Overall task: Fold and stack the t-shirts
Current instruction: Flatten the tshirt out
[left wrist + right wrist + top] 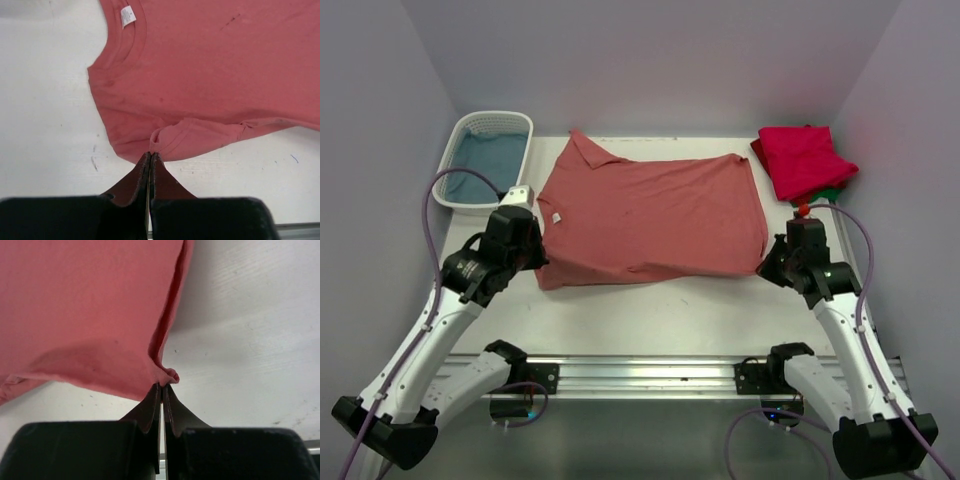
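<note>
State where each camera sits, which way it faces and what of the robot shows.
Top external: above and behind the bases, looking down at the white table; both arms show.
Left wrist: on the left arm, facing the large dusty salmon-red cloth t-shirt; left gripper pinches its sleeve.
Right wrist: facing the shirt's corner; right gripper pinches it.
All share that t-shirt.

Salmon-red t-shirt [650, 215], crimson t-shirt [805, 160]

The white table [650, 310] carries a salmon-red t-shirt [650, 215], spread across its middle, its near edge lifted by both grippers. A white lattice basket [520, 155] stands at the far left corner. At the far right corner lies a green t-shirt [830, 194], with a folded crimson-pink t-shirt [803, 160] on it.
</note>
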Controlling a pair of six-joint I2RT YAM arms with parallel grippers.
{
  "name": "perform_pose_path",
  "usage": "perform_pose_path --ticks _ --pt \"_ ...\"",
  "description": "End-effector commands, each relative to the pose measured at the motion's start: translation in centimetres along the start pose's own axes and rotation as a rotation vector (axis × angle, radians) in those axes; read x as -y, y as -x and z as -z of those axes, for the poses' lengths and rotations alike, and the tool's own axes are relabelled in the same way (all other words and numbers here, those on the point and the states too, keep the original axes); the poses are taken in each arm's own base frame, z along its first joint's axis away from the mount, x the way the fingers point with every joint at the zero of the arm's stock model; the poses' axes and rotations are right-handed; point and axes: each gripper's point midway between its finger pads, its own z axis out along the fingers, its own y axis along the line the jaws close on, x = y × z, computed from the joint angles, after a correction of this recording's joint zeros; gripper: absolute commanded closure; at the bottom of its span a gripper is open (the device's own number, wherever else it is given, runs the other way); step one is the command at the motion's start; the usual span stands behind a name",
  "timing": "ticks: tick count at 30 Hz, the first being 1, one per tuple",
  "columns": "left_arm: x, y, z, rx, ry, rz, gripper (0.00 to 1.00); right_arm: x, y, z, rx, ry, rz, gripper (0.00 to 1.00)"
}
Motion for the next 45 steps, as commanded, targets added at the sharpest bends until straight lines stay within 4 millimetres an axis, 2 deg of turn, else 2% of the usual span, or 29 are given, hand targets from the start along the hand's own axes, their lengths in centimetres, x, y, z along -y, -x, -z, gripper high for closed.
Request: perform_pose_path --ticks 1,11,15,20,25,26,27,28,29,31,32,33,34,35,36,37,38,39,40,41,42,43,44,45 --pt "-0.5 -1.7 2.1 -0.044 -0.02 0.047 1.0 1.4 -1.6 1.6 -0.047 -0.052 0.011 1.0" --pt "-1.1 -2.9 5.5 -0.096 -0.036 0.091 1.0 2.5 -3.2 4.7 -0.077 -0.06 0.006 1.0" --pt "-1.2 -2.1 6.9 -0.078 -0.042 0.106 1.0 2.2 -4.0 5.3 -0.104 -0.038 -0.011 1.0" --pt "-1.3 -1.4 7.3 -0.053 -0.035 0.107 1.0 2.3 -3.6 5.2 -0.085 -0.042 -0.015 1.0" --pt "-1.6 -1.3 3.9 -0.031 0.014 0.05 1.0 1.2 -1.7 2.1 -0.026 -0.031 -0.039 1.0" --pt "-0.9 -0.4 2.8 0.001 0.004 0.049 1.0 1.4 -2.1 0.8 -0.056 -0.05 -0.04 1.0" --pt "-0.9 -0.6 1.7 -0.004 0.016 0.033 1.0 0.6 -1.2 -0.3 -0.03 -0.028 -0.047 1.0" --pt "0.0 0.6 0.7 0.039 -0.007 0.039 1.0 0.6 -1.4 -1.1 -0.041 -0.029 -0.05 1.0" --pt "0.3 0.5 -0.7 0.02 0.005 0.023 1.0 0.7 -1.3 -2.4 -0.061 -0.055 -0.048 1.0" --pt "0.8 1.8 -2.4 0.04 0.024 0.002 1.0 0.2 0.6 -3.9 -0.003 -0.067 -0.054 1.0" --pt "1.5 2.5 -4.2 0.042 0.033 -0.008 1.0 0.0 1.2 -4.6 0.005 -0.075 -0.05 1.0" --pt "2.1 4.1 -4.7 0.075 0.031 -0.026 1.0 -0.1 2.0 -5.9 0.015 -0.092 -0.053 1.0" --pt "3.0 5.9 -5.3 0.12 0.018 -0.024 1.0 -0.3 3.4 -6.4 0.047 -0.114 -0.054 1.0" --pt "3.6 6.6 -7.1 0.109 0.036 -0.045 1.0 -0.4 4.2 -6.8 0.058 -0.13 -0.044 1.0" --pt "4.9 9.5 -6.7 0.171 0.005 -0.058 1.0 -0.1 4.7 -7.9 0.054 -0.168 -0.041 1.0" --pt "5.9 11.2 -6.8 0.203 -0.018 -0.069 1.0 -0.6 6.3 -7.8 0.089 -0.173 -0.045 1.0" --pt "7.5 13.4 -7.0 0.258 -0.064 -0.074 1.0 -0.5 7.0 -7.9 0.113 -0.193 -0.045 1.0" --pt "8.7 15.0 -6.2 0.312 -0.122 -0.1 1.0 -0.8 7.6 -8.2 0.127 -0.19 -0.049 1.0" --pt "9.6 17.1 -5.5 0.414 -0.164 -0.088 1.0 -1.0 8.0 -8.4 0.135 -0.184 -0.054 1.0" --pt "9.4 18.0 -4.4 0.478 -0.17 -0.076 1.0 -1.3 8.1 -8.4 0.14 -0.172 -0.057 1.0" --pt "7.9 16.5 -5.9 0.469 -0.101 -0.079 1.0 -1.4 8.2 -8.5 0.141 -0.169 -0.056 1.0" --pt "7.1 16.1 -6.7 0.47 -0.059 -0.076 1.0 -1.1 8.0 -8.6 0.136 -0.175 -0.056 1.0" --pt "6.2 14.4 -9.6 0.387 0.001 -0.087 1.0 -1.3 8.0 -8.8 0.137 -0.166 -0.056 1.0" --pt "5.6 13.3 -11.4 0.313 0.037 -0.081 1.0 -1.2 7.8 -9.0 0.134 -0.165 -0.054 1.0"
